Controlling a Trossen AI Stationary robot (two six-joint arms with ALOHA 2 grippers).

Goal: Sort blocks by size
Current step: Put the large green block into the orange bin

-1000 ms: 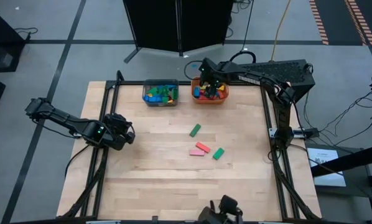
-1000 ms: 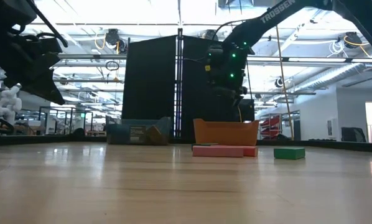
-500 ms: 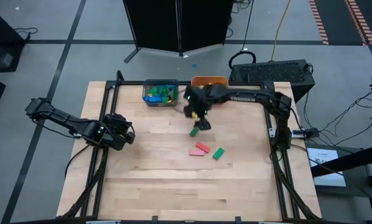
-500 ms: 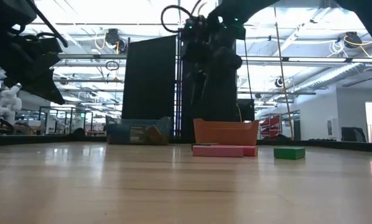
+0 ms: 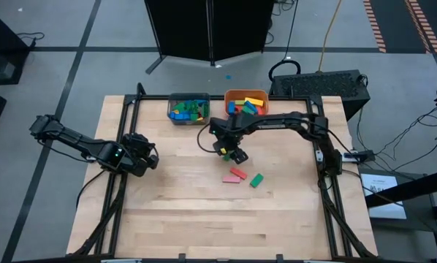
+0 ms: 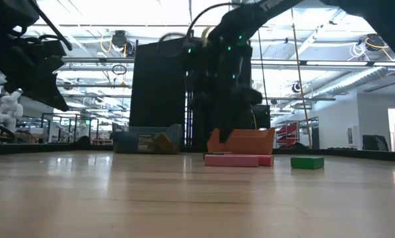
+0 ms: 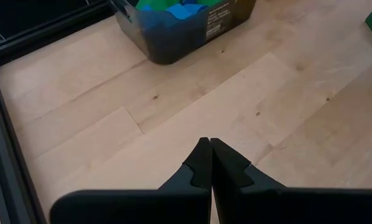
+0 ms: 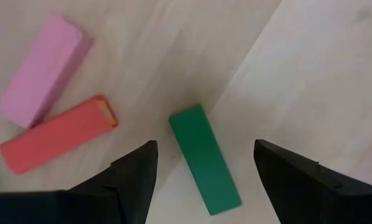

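A green bar point(image 8: 204, 158) is laid flat on the table. Near it, a pink bar point(image 8: 41, 70) and a red bar point(image 8: 56, 134) are seen side by side. Another green block point(image 5: 256, 180) lies apart. More blocks point(image 5: 188, 109) are piled in two bins.

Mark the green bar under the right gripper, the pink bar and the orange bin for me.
green bar point(image 8: 204, 158): right wrist view, middle of its top face.
pink bar point(image 8: 43, 70): right wrist view, centre of its top face.
orange bin point(image 6: 247, 141): low view, its front wall.
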